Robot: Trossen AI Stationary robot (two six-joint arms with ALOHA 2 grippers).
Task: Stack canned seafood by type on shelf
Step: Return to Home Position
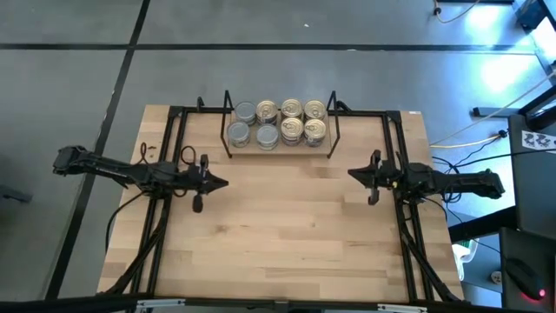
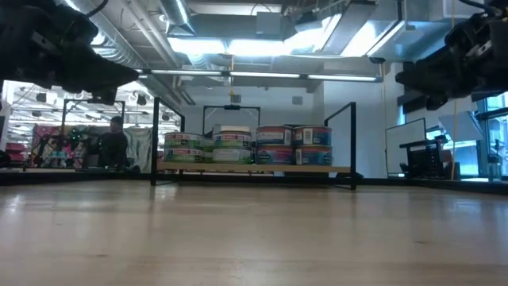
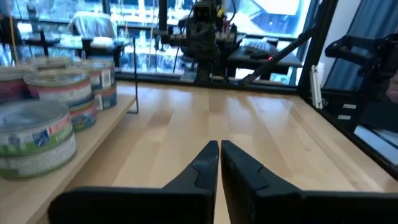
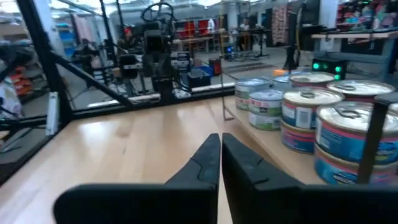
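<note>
The shelf [image 1: 280, 143] stands at the table's far middle, a light board between black wire end frames. On it the canned seafood sits stacked in two rows: grey-topped tins [image 1: 246, 112] toward the left, gold pull-tab tins [image 1: 302, 120] toward the right. The low view shows the stacks [image 2: 248, 145] two tins high on the board [image 2: 254, 168]. My left gripper [image 1: 224, 183] hovers shut at the table's left, pointing level toward the middle; its wrist view shows the fingertips [image 3: 219, 147] together. My right gripper [image 1: 352, 173] hovers shut at the right, its fingertips [image 4: 220, 138] together.
Black frame rails [image 1: 174, 130] run along the table's left, right and far sides. Bare wooden tabletop [image 1: 287, 217] lies between the arms and toward the near edge. A person [image 2: 115, 144] shows in the room behind the table.
</note>
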